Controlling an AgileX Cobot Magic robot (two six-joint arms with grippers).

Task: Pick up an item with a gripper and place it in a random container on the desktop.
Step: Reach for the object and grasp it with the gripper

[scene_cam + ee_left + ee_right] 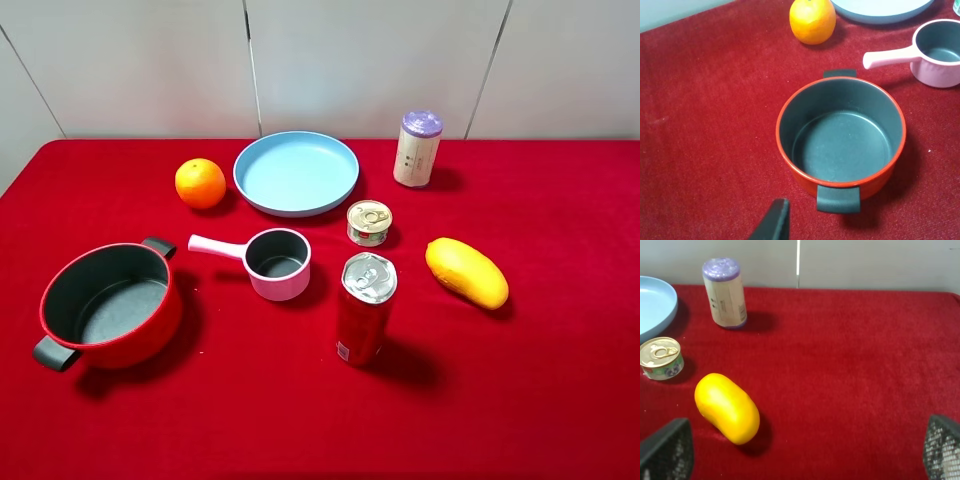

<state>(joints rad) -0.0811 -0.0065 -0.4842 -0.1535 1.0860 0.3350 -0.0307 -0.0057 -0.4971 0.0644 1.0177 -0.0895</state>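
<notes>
The tall red drink can [365, 312] with a silver pull-tab top stands upright on the red cloth desktop [520, 380], just right of the small pink saucepan [278, 263]. The saucepan's dark inside is empty and its pale handle points left; it also shows in the left wrist view [940, 52]. Neither arm shows in the exterior high view. My right gripper [800, 460] is wide open and empty, its mesh fingers [667, 450] at the frame's corners. One black finger [774, 220] of my left gripper shows near the red pot. The can is out of both wrist views.
A red two-handled pot [110, 305] sits front left. An orange [200, 183] and a blue plate [296, 172] are at the back, with a purple-lidded tube [417, 148] back right. A short gold-lidded tin [369, 222] stands behind the can and a yellow mango [466, 272] lies to its right.
</notes>
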